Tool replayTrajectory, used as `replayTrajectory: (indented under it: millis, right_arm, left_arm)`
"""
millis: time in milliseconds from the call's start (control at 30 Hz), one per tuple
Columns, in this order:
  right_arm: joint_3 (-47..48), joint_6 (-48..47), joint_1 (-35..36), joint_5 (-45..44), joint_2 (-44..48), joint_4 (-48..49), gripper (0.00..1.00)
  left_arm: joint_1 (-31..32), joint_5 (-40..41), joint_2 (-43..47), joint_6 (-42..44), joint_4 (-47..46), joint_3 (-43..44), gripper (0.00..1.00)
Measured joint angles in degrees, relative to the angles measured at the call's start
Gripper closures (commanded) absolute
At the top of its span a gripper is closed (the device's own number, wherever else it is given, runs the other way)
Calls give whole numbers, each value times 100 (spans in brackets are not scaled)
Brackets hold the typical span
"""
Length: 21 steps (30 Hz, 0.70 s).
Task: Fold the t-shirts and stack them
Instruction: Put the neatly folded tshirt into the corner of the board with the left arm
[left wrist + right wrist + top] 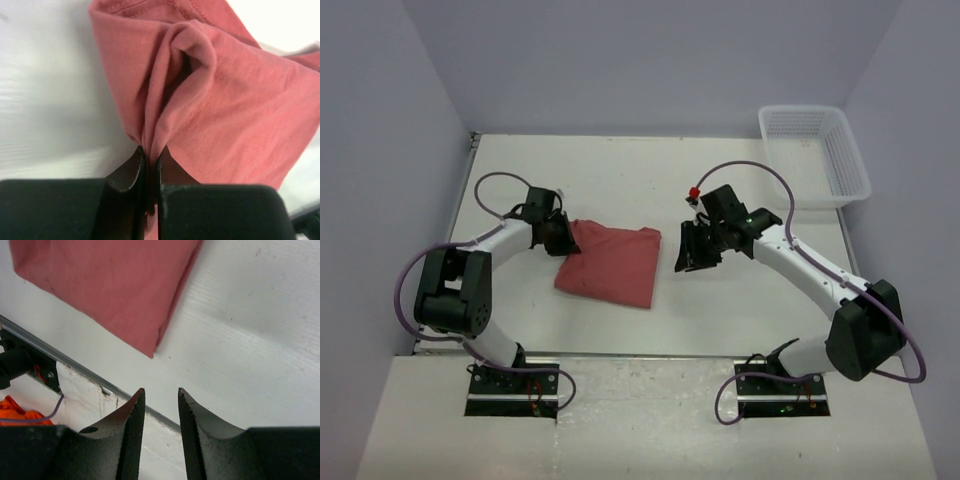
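Observation:
A brick-red t-shirt (612, 262) lies folded in a rough rectangle on the white table, left of centre. My left gripper (563, 236) is shut on the middle of its left edge; the left wrist view shows the cloth (215, 95) bunched and pinched between the black fingers (125, 175). My right gripper (688, 256) is open and empty, just right of the shirt's right edge and apart from it. In the right wrist view the shirt (110, 285) lies ahead of the parted fingertips (135, 405), with bare table between.
A white mesh basket (844, 175) stands at the table's far right corner. The table's near metal edge (90, 374) runs below the shirt. Purple cables loop off both arms.

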State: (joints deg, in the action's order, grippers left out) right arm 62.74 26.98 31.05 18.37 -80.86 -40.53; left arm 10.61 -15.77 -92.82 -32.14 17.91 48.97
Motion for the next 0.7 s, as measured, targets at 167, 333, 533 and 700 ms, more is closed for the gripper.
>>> replayTrajectory:
  millis: [167, 333, 533, 700]
  right_arm:
    - [-267, 2, 2, -7, 232, 31, 71]
    - [-468, -9, 2, -92, 446, 37, 72]
    - [-697, -4, 20, -83, 629, 26, 73]
    - [-706, -2, 286, -79, 852, 20, 76]
  left_arm:
    - [-9, 966, 9, 496, 503, 951, 100]
    - [-13, 1714, -190, 968, 662, 1812, 100]
    - [-142, 2297, -1102, 1488, 802, 2883, 100]
    - [-542, 2498, -2096, 1884, 944, 3930, 100]
